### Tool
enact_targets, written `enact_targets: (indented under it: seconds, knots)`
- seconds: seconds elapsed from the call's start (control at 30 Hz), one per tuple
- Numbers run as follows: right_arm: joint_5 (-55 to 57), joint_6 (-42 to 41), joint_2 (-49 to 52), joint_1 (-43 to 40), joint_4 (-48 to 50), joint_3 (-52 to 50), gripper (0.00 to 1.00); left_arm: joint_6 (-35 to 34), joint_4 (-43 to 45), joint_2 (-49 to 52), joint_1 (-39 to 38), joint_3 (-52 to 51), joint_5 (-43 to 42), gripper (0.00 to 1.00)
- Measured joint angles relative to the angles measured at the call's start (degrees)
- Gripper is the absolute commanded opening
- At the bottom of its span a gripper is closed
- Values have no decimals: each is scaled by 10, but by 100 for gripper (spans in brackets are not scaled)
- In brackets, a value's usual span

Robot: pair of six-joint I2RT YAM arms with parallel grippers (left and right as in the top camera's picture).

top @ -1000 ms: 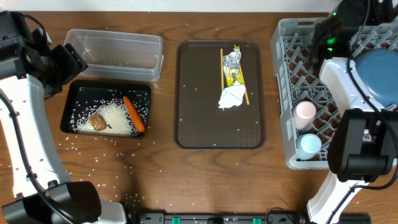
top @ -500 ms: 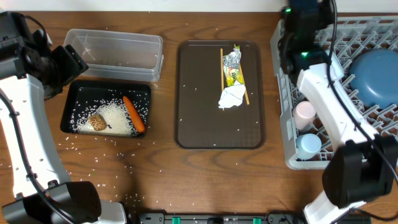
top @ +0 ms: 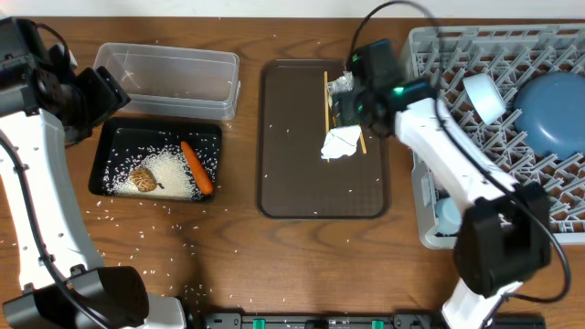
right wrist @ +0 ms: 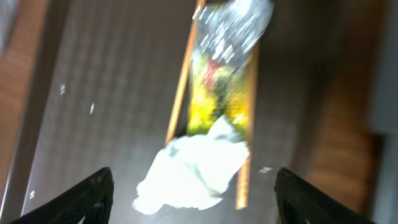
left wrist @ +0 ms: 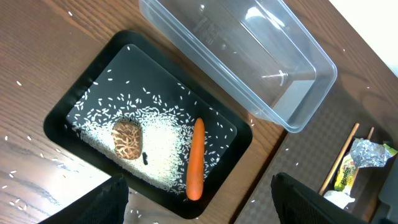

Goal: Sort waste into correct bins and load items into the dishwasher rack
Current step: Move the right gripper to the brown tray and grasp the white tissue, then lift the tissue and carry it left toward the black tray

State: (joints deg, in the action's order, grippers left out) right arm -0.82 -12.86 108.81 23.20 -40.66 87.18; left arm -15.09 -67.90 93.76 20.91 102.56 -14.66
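Loose rice point(left wrist: 155, 146), an orange carrot point(left wrist: 196, 158) and a brown lump point(left wrist: 127, 138) lie in the black tray point(top: 102, 161). Beside it stands the clear tub point(top: 169, 78). My left gripper point(left wrist: 199, 182) hangs open above the black tray's near edge, holding nothing. On the brown tray point(top: 292, 174) the foil wrapper point(right wrist: 224, 81) and crumpled tissue point(right wrist: 193, 168) rest between the two chopsticks point(right wrist: 181, 99). My right gripper point(right wrist: 193, 177) is open just over the tissue. The grey rack point(top: 498, 55) holds a large blue bowl point(top: 553, 100) and a small pale bowl point(top: 482, 96).
Stray rice grains point(top: 137, 228) are scattered on the wooden table around the black tray. My right arm point(top: 457, 174) stretches across the rack's left side and hides part of it; a light-blue cup point(top: 448, 216) shows at the rack's near left corner.
My right arm has swung left from over the rack to above the wrapper and tissue on the brown tray, uncovering the small pale bowl. The left arm has not moved.
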Motion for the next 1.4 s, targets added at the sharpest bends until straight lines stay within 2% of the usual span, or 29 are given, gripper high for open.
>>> enact_targets:
  seconds: [0.17, 0.37, 0.53, 0.67, 0.7, 0.83, 0.97, 1.03, 1.17, 1.23, 1.3, 1.37, 1.4]
  knots:
    - [-12, -2, 39, 20, -24, 0, 76, 0, 0, 0, 0, 0, 0, 75]
    - [-21, -3, 89, 21, -52, 0, 68, 0, -1, 0, 0, 0, 0, 75]
    - [-22, -3, 118, 21, -55, 0, 51, 0, -1, 0, 0, 0, 0, 75]
    - [-19, -4, 131, 21, -53, 0, 21, 0, 0, 0, 0, 0, 0, 75]
    - [-18, -4, 131, 21, -52, 0, 17, 0, 0, 0, 0, 0, 0, 75]
    - [-20, -6, 131, 20, -49, 0, 6, 0, 0, 0, 0, 0, 0, 75]
    - [-20, -5, 131, 20, -54, 0, 1, 0, 0, 0, 0, 0, 0, 75]
    - [-20, -6, 131, 20, -63, 2, 3, 0, 0, 0, 0, 0, 0, 75]
    - [-21, -2, 129, 20, -83, 9, 21, 0, 0, 0, 0, 0, 0, 75]
    - [-21, 6, 122, 20, -87, 11, 22, 0, 0, 0, 0, 0, 0, 75]
    - [-21, 10, 111, 20, -90, 12, 18, 0, 0, 0, 0, 0, 0, 75]
    - [-21, 16, 97, 20, -90, 14, 1, 0, 0, 0, 0, 0, 0, 75]
    - [-21, 19, 91, 20, -90, 14, 1, 0, 0, 0, 0, 0, 0, 75]
